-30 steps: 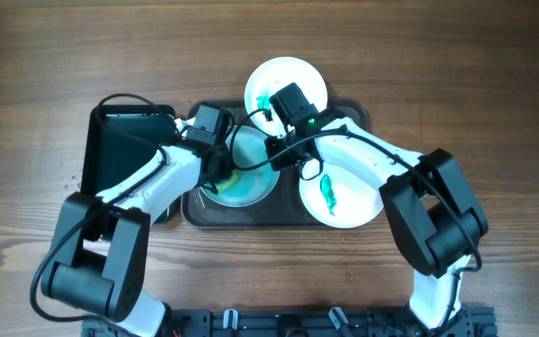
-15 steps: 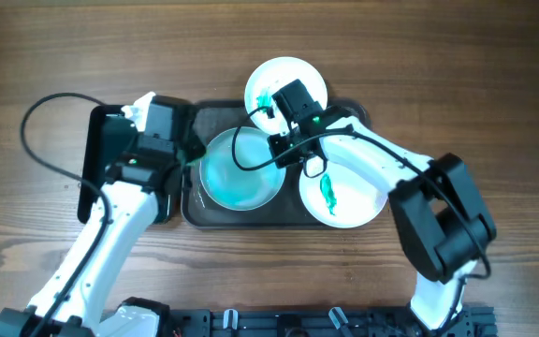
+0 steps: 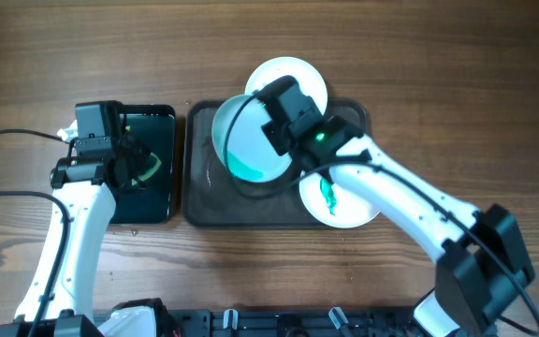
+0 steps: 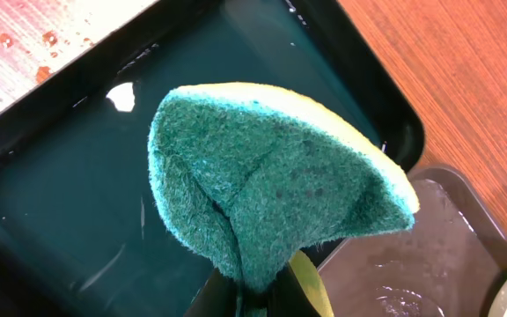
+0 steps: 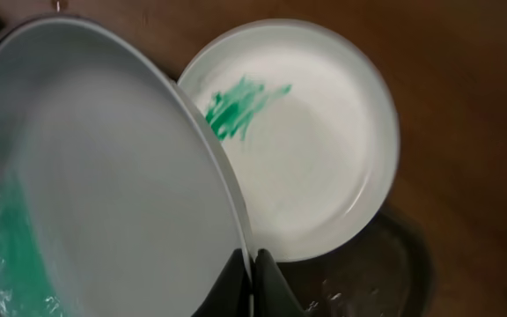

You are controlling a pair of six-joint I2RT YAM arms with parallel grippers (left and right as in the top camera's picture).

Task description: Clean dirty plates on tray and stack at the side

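My right gripper is shut on the rim of a white plate. It holds the plate tilted above the dark tray, and green liquid is pooled at the plate's low side. A second plate with a green smear lies behind it at the tray's far edge. A third smeared plate lies at the tray's right front. My left gripper is shut on a green-and-yellow sponge, folded, over the black tray.
The black tray holds a film of greenish water. The dark tray's floor is wet beside it. Bare wooden table surrounds both trays. A cable from the left arm runs across the table at the left.
My left arm has moved left with the sponge, from the plate on the dark tray to over the black tray. My right gripper has raised and tilted that plate.
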